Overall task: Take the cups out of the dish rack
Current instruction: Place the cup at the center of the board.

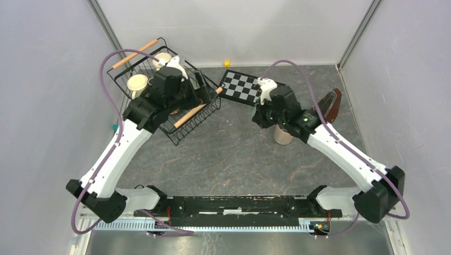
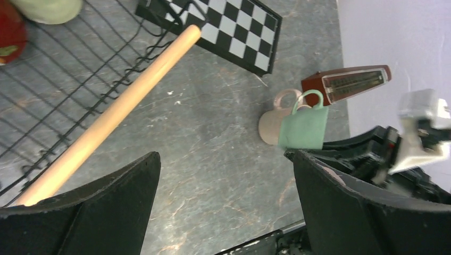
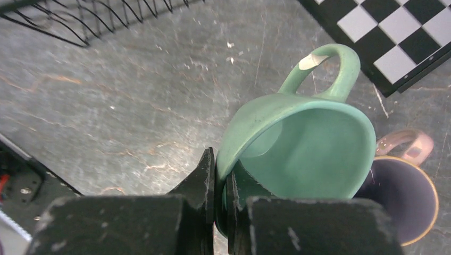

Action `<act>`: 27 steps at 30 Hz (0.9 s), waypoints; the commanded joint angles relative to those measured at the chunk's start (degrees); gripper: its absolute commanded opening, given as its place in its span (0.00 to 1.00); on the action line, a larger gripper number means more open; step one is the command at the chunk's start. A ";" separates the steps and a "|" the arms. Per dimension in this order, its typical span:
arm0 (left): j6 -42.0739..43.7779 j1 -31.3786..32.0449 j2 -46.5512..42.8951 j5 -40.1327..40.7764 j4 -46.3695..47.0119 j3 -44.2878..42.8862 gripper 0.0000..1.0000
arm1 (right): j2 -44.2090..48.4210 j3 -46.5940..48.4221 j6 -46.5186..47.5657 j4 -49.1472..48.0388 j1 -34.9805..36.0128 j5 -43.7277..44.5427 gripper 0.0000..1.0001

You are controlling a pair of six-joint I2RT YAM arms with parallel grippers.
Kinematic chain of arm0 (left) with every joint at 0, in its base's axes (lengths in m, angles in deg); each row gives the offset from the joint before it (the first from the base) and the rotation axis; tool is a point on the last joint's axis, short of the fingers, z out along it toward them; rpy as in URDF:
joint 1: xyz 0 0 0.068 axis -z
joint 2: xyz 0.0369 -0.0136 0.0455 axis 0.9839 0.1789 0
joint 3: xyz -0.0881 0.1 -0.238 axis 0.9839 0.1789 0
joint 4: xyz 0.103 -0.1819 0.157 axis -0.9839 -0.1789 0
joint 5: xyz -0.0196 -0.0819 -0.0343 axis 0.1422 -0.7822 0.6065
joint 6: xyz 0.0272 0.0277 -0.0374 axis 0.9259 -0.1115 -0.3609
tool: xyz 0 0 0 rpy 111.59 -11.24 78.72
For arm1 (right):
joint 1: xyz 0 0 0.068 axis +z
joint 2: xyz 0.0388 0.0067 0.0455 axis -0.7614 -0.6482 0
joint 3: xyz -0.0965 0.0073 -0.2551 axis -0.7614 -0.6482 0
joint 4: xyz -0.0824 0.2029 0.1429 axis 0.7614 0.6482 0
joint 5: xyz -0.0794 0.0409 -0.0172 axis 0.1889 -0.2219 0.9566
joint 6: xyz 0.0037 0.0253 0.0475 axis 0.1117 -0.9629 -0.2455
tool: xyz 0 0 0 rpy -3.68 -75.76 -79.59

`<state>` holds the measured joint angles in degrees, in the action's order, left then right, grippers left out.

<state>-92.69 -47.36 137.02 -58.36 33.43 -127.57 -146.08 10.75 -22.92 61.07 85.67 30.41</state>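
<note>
The dish rack (image 1: 202, 113), a black wire basket with wooden rod handles, stands at the back left. It holds a cream cup (image 1: 137, 83) and another pale cup (image 1: 161, 58). My left gripper (image 1: 183, 93) hangs over the rack and is open and empty (image 2: 223, 164). The rack's near handle (image 2: 114, 114) is below it. My right gripper (image 3: 220, 164) is shut on the rim of a teal-green mug (image 3: 308, 149), which also shows in the left wrist view (image 2: 304, 127). The mug is held beside a beige-pink mug (image 1: 283, 135) that stands on the table. In the top view my right gripper (image 1: 266, 119) hides the green mug.
A checkered board (image 1: 242, 86) lies behind the right gripper. A brown metronome (image 1: 331, 104) stands to the right of the beige-pink mug. A small yellow object (image 1: 227, 64) sits at the back wall. A light green cup (image 2: 48, 8) and a red object (image 2: 10, 32) are in the rack.
</note>
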 commanded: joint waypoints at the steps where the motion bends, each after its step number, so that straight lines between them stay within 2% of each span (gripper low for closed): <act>1: 4.25 -0.10 -5.78 5.53 -5.66 1.37 1.00 | -4.39 2.64 3.32 0.40 3.33 8.26 0.00; 13: 4.59 -0.10 -12.62 5.67 -7.45 6.82 1.00 | -20.37 0.55 6.83 0.14 4.89 16.40 0.00; 18: 4.55 -0.10 -13.40 5.77 -6.87 8.33 1.00 | -24.09 -0.53 7.53 -2.19 5.34 17.68 0.00; 27: 3.99 -0.09 -13.92 5.21 -6.95 9.84 1.00 | -30.31 0.92 8.23 -0.48 6.10 21.21 0.00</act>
<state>-90.46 -47.36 124.61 -54.03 26.26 -118.21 -175.30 9.94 -15.69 61.66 91.13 47.09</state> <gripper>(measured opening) 0.996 0.066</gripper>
